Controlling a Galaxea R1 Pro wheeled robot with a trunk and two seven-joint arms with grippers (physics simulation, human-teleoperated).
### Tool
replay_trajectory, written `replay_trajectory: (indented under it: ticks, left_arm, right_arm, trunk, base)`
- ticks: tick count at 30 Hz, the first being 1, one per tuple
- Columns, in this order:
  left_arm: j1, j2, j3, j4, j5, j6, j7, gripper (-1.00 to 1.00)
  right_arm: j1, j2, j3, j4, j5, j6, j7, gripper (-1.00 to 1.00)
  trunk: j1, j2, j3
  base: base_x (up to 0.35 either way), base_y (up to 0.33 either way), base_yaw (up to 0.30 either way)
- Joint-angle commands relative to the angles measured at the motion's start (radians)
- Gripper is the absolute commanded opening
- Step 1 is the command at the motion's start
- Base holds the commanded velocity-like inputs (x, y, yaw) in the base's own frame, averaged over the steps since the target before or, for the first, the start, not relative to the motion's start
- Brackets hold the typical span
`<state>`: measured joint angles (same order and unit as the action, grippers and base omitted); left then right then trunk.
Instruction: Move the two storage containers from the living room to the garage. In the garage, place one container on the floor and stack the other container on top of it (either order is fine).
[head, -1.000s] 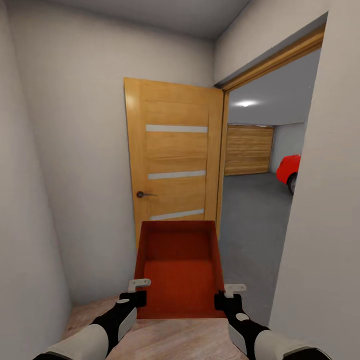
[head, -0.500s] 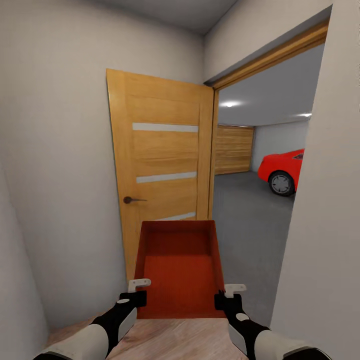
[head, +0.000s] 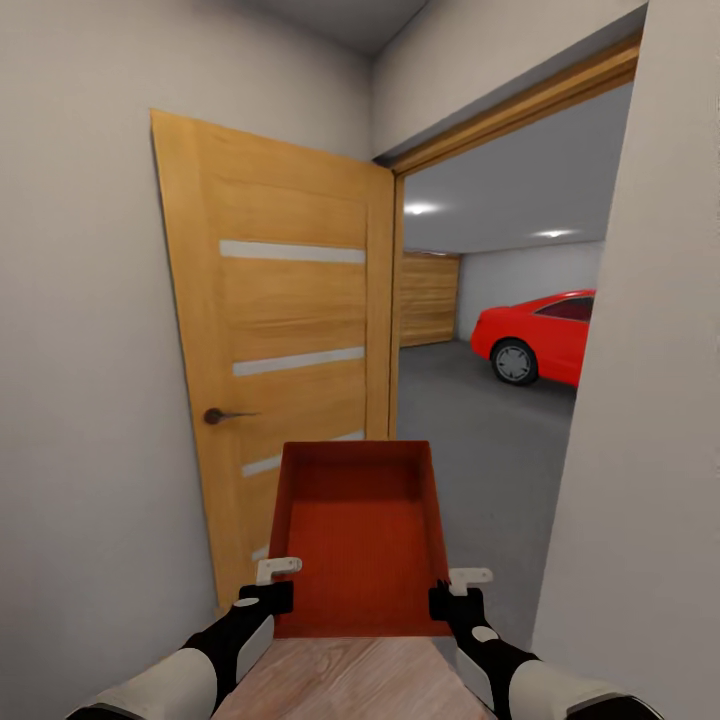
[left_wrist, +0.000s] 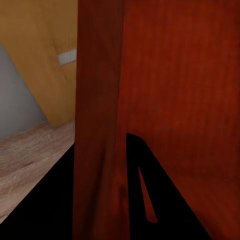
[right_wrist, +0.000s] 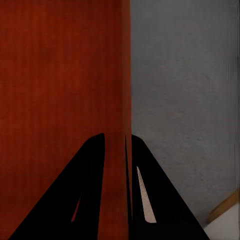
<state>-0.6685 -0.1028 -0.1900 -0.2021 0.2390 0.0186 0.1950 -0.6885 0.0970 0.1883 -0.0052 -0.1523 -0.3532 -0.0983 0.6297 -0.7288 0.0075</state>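
Left gripper (head: 277, 583) pinches the bin's (head: 358, 540) left wall; right gripper (head: 456, 590) clamps its right wall, holding it level before the open door (head: 280, 350). Step: carrying 1 bin into the garage. Next, I judge, steer right through the doorway onto the concrete (head: 470, 430). No writing shows.

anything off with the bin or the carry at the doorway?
Nothing stands out. The storage container sits level between the left gripper and right gripper, each with its jaws over a side wall. It looks empty and undamaged. The door stands open to the garage.
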Motion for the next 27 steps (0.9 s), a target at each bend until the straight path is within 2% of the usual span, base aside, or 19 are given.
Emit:
replay_trajectory:
  ticks: [1, 27]
  left_arm:
    - [0.000, 0.017, 0.017, -0.005, -0.009, -0.016, 0.012, -1.00]
    - [0.000, 0.018, 0.017, -0.005, -0.009, -0.016, 0.012, -1.00]
  right_arm:
    - [0.000, -0.005, -0.053, 0.004, -0.030, -0.006, -0.001, -1.00]
    - [0.000, -0.006, -0.053, 0.004, -0.030, -0.006, -0.001, -1.00]
  trunk:
    - [0.001, 0.000, 0.000]
    - [0.001, 0.000, 0.000]
  base:
    - [0.216, 0.155, -0.284]
    - [0.198, 0.137, -0.284]
